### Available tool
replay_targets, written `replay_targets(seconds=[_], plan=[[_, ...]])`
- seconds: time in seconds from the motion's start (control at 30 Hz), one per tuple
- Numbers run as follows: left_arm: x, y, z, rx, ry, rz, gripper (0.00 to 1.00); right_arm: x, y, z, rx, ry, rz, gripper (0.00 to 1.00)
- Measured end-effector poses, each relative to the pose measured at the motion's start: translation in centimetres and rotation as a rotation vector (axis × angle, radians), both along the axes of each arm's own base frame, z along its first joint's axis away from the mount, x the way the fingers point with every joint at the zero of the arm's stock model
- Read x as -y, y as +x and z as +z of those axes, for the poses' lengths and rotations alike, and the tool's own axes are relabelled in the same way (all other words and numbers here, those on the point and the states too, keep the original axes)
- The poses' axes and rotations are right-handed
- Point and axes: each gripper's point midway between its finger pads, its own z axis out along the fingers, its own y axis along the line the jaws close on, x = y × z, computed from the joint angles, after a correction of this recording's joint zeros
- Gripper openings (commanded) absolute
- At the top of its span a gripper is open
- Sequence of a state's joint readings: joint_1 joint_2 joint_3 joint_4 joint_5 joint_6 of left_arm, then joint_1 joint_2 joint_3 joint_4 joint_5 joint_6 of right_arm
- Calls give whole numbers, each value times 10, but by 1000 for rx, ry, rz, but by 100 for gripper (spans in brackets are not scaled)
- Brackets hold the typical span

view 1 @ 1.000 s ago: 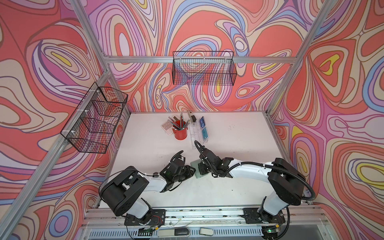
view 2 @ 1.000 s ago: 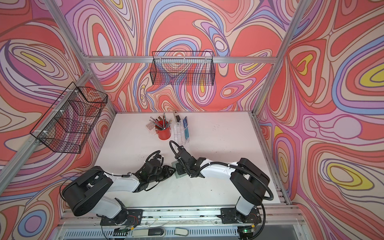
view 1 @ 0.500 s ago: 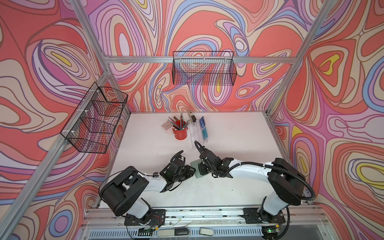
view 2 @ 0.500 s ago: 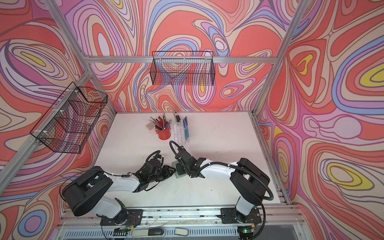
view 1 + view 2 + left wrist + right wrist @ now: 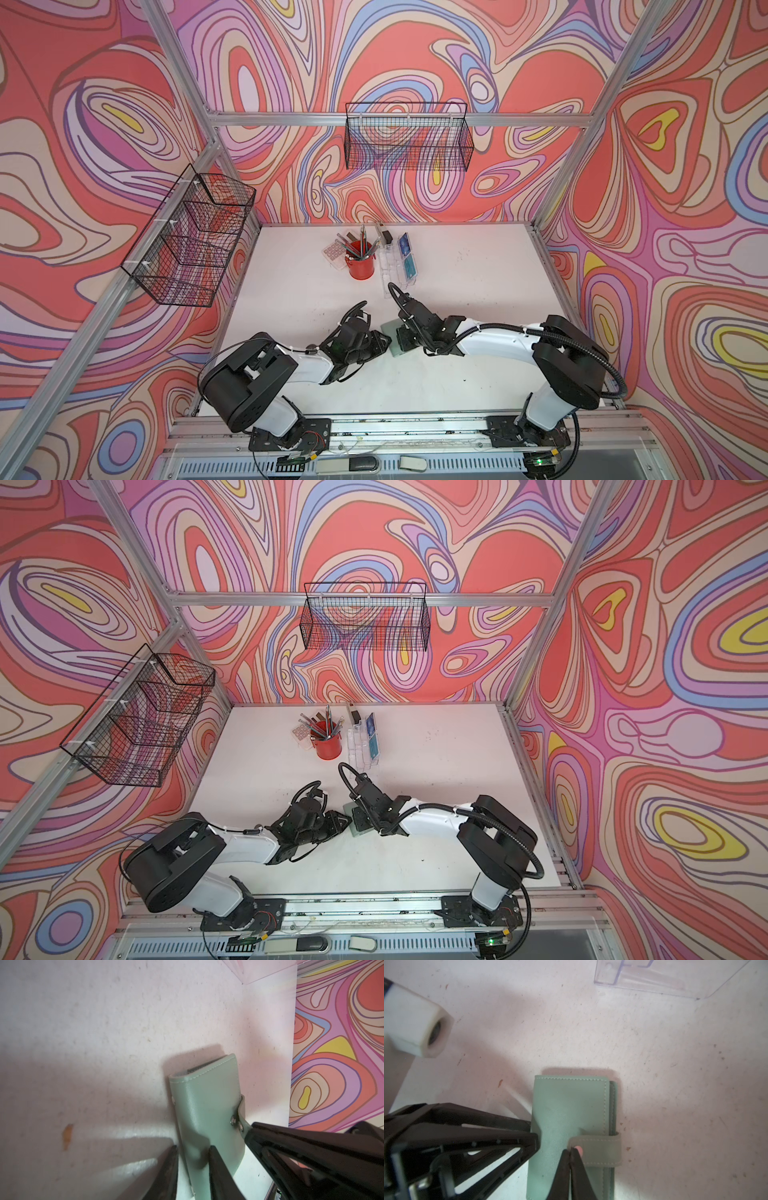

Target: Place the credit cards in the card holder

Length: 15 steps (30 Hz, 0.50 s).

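Note:
The sage-green card holder (image 5: 566,1105) lies closed on the white table, between the two grippers in both top views (image 5: 390,328) (image 5: 348,812). My left gripper (image 5: 193,1148) (image 5: 384,338) is clamped over the holder's (image 5: 207,1101) folded spine edge, one finger on each side. My right gripper (image 5: 572,1150) (image 5: 404,337) is shut, its tips pinching the end of the snap strap (image 5: 600,1151) by the button. Two credit cards, one blue (image 5: 404,245) and one teal (image 5: 410,266), stand in the clear acrylic stand (image 5: 395,274) at the back.
A red cup of pens (image 5: 360,266) and a small keypad-like item (image 5: 332,251) sit left of the stand. Wire baskets hang on the back wall (image 5: 409,141) and left wall (image 5: 191,245). The stand's near corner (image 5: 654,978) lies just beyond the holder.

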<state>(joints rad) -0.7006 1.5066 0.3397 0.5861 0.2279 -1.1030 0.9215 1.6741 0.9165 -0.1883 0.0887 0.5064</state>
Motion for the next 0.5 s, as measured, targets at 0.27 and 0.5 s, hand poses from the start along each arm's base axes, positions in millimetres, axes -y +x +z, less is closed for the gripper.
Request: replay_targets(seconds=[0.27,0.5], plan=[[0,0,0,0,0,0,29,0,0,-3,-4,-6,0,0],[0,0,0,0,0,0,29,1,0,-5,-7,-10,0,0]])
